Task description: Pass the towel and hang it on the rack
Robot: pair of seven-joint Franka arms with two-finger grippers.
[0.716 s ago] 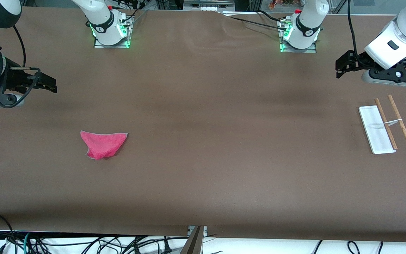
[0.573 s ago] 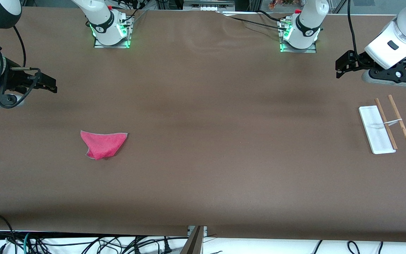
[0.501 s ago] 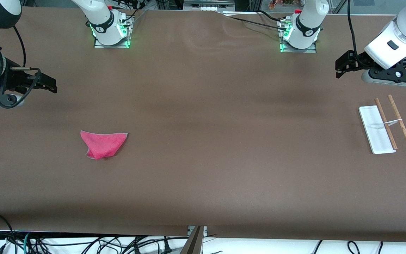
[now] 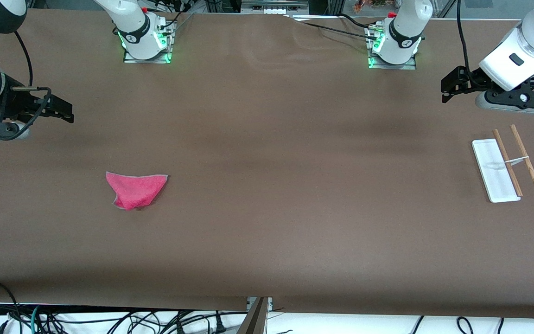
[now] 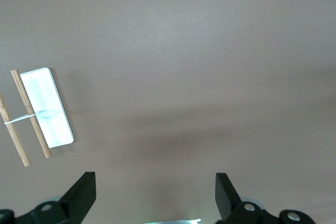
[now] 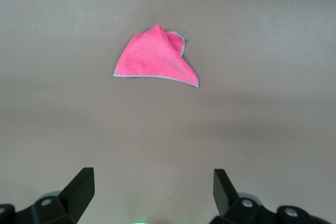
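The right pincer [image 4: 65,112] hangs with its fingers spread wide and empty over the worktop [image 4: 267,139] at the right arm's end; the towel [image 4: 135,190] lies crumpled on the worktop, nearer the front camera, untouched. The left pincer [image 4: 448,88], likewise spread and empty, waits above the other end, where the rack [image 4: 503,167] stands bare. Pickup, handover and hanging all appear to be left.

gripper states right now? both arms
Left gripper: open, holding nothing, up over bare table near the rack.
Right gripper: open, holding nothing, up over bare table near the towel.
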